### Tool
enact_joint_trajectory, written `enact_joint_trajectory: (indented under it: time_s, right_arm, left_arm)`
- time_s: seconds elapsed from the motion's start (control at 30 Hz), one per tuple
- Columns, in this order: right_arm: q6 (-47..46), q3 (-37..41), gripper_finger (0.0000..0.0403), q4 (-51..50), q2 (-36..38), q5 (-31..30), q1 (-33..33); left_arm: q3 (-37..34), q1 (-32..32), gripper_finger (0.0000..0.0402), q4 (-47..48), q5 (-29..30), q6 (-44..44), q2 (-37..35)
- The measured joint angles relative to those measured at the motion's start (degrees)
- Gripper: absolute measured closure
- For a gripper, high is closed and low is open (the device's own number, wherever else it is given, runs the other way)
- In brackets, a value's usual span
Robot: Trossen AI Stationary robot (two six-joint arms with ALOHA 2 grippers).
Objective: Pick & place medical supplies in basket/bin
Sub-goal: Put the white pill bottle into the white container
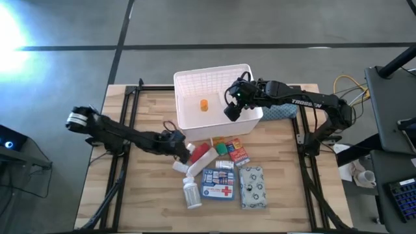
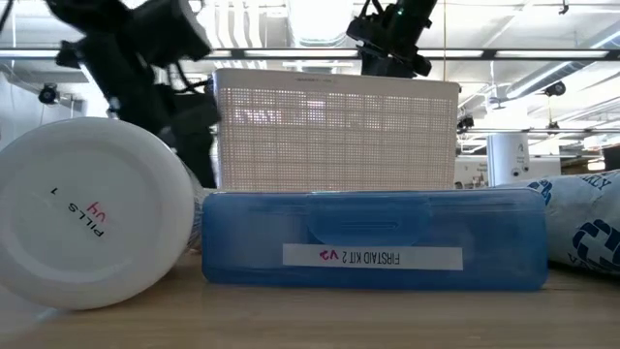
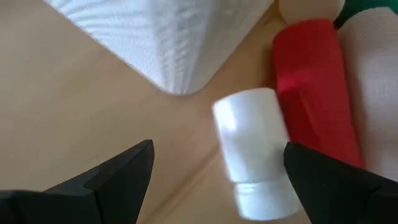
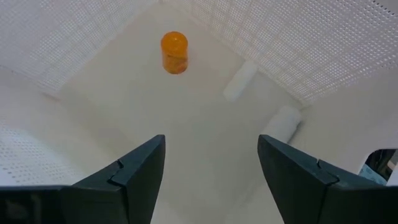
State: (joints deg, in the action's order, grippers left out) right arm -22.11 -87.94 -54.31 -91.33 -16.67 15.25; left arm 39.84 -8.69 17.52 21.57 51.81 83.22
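White slotted plastic made up the basket point(image 1: 214, 81), the largest thing on the table and the landmark for the rest; it looked stiff and light, a target rather than something to lift. The right gripper point(image 1: 233, 108) hung over the basket's inside with its fingers spread and nothing between them, looking down at the orange vial point(image 4: 174, 52) standing upright on the basket floor, with what seemed to be two small white cylinders near the wall, though the view was too pale to be sure. Outside the basket's near wall lay the remaining supplies. The blue first-aid case point(image 1: 218, 183) lay flat and was rigid, so a pinch across a short edge seemed wisest. The grey patterned packet point(image 1: 251, 187) beside it looked soft and light. The white pill bottle point(image 1: 190, 192) lay on its side, long axis running away from the basket; rigid and smooth, it could roll or slip, so a grip across its body near the middle seemed best. The red-white tube point(image 3: 311, 87) lay just off the basket's near corner, its axis slanting away from that corner. The left gripper point(image 3: 214, 180) was poised at that corner with fingers wide apart, holding nothing, straddling a small white cylinder point(image 3: 255, 149) whose length ran between the fingers.
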Motion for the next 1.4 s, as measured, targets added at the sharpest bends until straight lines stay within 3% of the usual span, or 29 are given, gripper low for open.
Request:
enact_joint_trajectory:
  time_s: [0.3,0.47,0.57,0.8,0.9,1.27,1.4]
  right_arm:
    - [3.38,0.00,0.0156,-2.94,0.06,0.02,0.00]
    - [5.42,0.00,0.0156,-2.98,0.09,0.03,-0.09]
    - [6.11,0.00,0.0156,-2.97,0.09,0.04,-0.11]
    - [6.27,0.00,0.0156,-2.51,0.09,0.02,-0.11]
    - [6.21,0.00,0.0156,-2.43,0.09,0.02,-0.11]
    - [5.62,0.00,0.0156,-2.27,0.09,0.02,-0.11]
    - [5.59,0.00,0.0156,-2.17,0.09,0.02,-0.11]
  left_arm:
    - [8.37,-2.35,0.0066,7.63,-0.06,2.82,11.89]
    - [8.95,-5.23,0.0074,9.40,0.21,5.26,12.72]
    - [8.47,-6.50,0.0108,11.00,-0.73,6.82,11.51]
    - [7.67,-7.48,0.0245,13.18,-1.56,7.68,8.64]
    - [7.58,-7.43,0.0280,13.13,-0.15,7.11,7.08]
    - [6.37,-10.88,0.0359,16.40,0.15,5.11,0.20]
    - [4.67,-12.07,0.0362,16.52,2.76,6.81,-2.05]
